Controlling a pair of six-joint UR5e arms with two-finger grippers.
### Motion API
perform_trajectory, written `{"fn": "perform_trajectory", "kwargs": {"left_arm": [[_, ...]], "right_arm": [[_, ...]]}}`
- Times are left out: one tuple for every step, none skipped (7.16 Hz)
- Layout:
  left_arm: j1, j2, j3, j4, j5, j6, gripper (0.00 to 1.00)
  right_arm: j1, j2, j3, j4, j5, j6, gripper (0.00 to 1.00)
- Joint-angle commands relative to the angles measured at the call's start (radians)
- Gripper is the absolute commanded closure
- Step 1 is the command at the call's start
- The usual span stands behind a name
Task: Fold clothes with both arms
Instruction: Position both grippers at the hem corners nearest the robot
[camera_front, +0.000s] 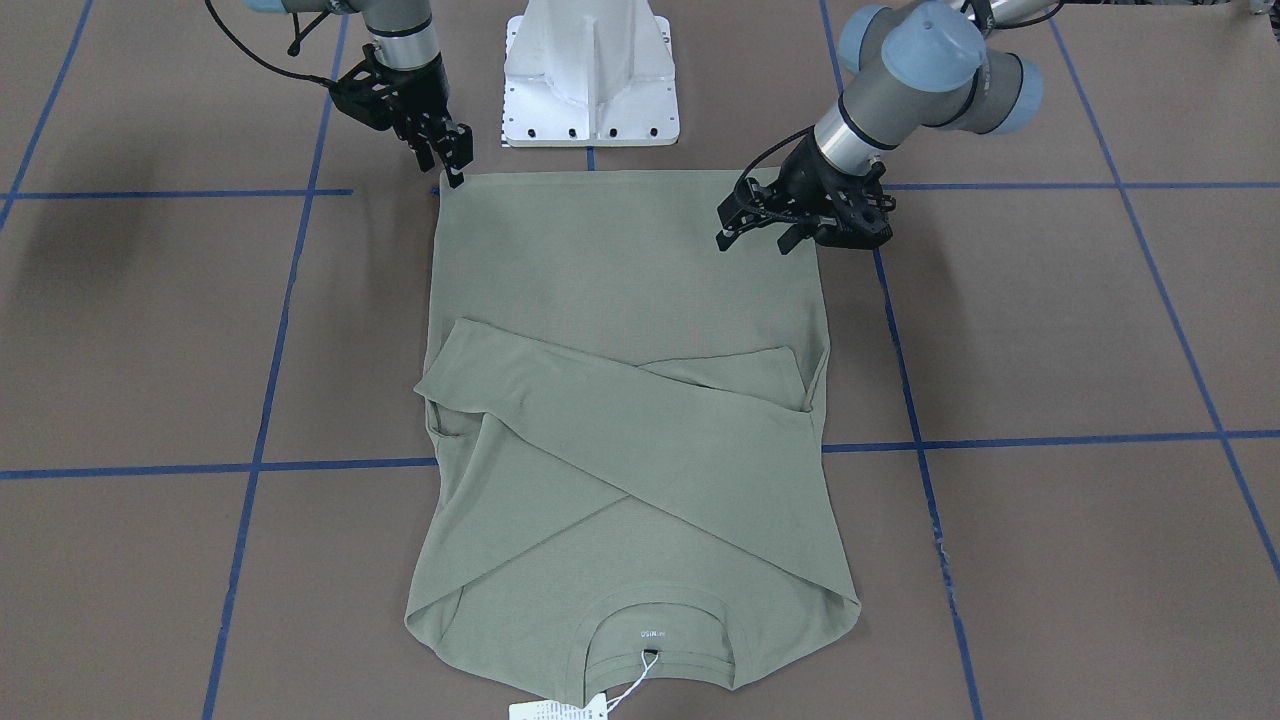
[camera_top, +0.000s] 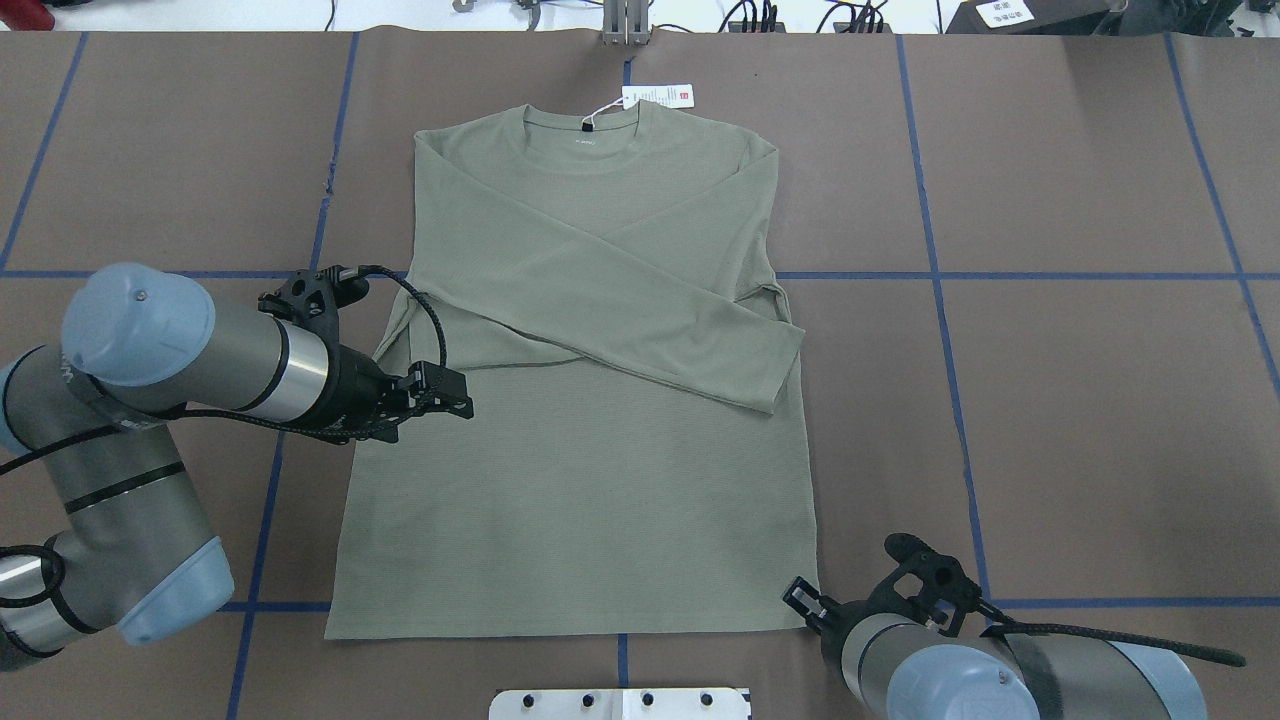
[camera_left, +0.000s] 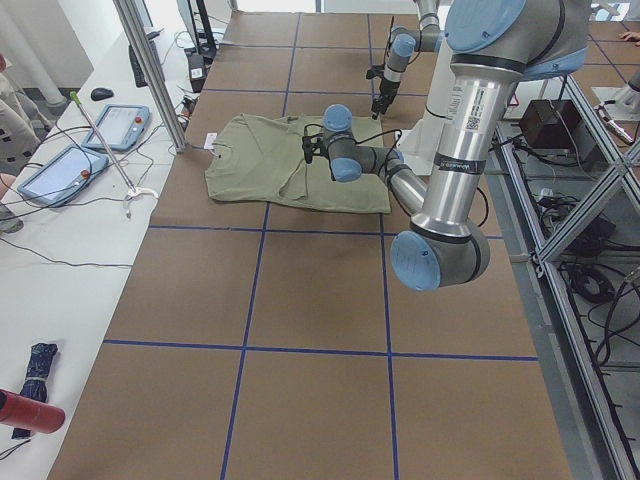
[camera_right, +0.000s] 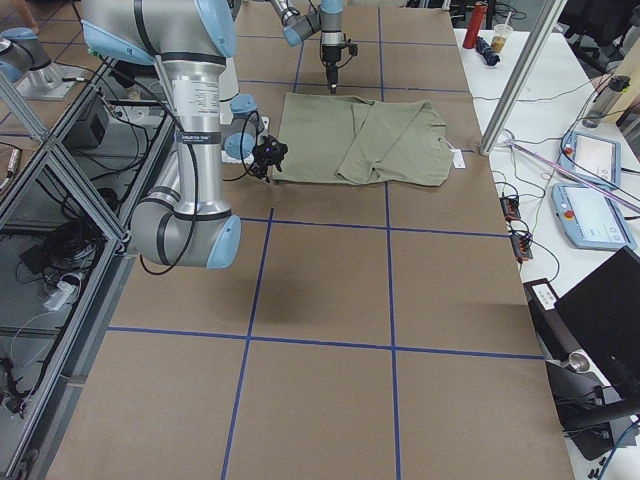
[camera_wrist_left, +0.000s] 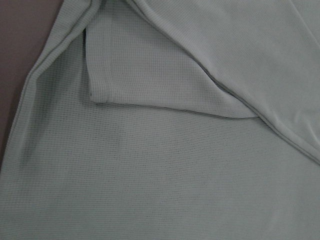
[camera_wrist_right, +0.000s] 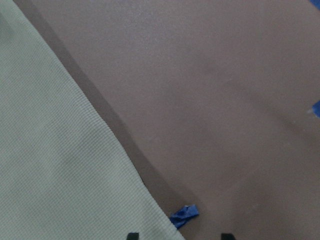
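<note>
The olive-green shirt (camera_top: 580, 500) lies flat on the brown table, collar away from the robot and both sleeves crossed over the chest. Its white hang tag (camera_top: 657, 96) lies past the neck. My left gripper (camera_top: 455, 393) is open and empty, and hovers over the shirt's left side edge just below the folded sleeve cuff (camera_wrist_left: 125, 75). It shows on the right in the front view (camera_front: 760, 225). My right gripper (camera_front: 455, 160) is open and empty, just above the hem corner (camera_wrist_right: 60, 175) on my right. In the overhead view (camera_top: 800, 598) it sits at that same corner.
The white base pedestal (camera_front: 590, 80) stands just behind the hem. Blue tape lines (camera_top: 930, 275) grid the brown table, and a scrap of blue tape (camera_wrist_right: 184, 216) lies by the hem corner. A side bench with tablets (camera_left: 70, 165) and a metal post (camera_left: 150, 70) are beyond the collar end.
</note>
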Motion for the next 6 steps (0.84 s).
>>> {"fn": "perform_trajectory", "kwargs": {"left_arm": [[-0.002, 0.002, -0.014, 0.000, -0.014, 0.008, 0.04], [-0.003, 0.005, -0.014, 0.006, -0.011, 0.006, 0.04], [-0.002, 0.004, -0.012, 0.008, -0.009, 0.006, 0.03], [-0.006, 0.007, -0.017, 0.006, 0.001, 0.005, 0.03], [-0.003, 0.037, -0.037, 0.005, 0.006, 0.000, 0.03], [0.013, 0.085, -0.070, 0.006, 0.065, -0.003, 0.04]], "right_arm": [[0.000, 0.003, 0.001, -0.003, 0.000, 0.003, 0.81], [-0.002, 0.008, 0.001, -0.003, 0.002, 0.003, 0.91], [-0.002, 0.009, 0.003, -0.003, 0.003, 0.003, 1.00], [0.000, 0.009, 0.012, -0.003, 0.006, 0.003, 1.00], [0.006, 0.003, 0.035, -0.003, 0.008, 0.002, 1.00], [0.015, -0.006, 0.068, -0.003, 0.008, 0.002, 1.00]]}}
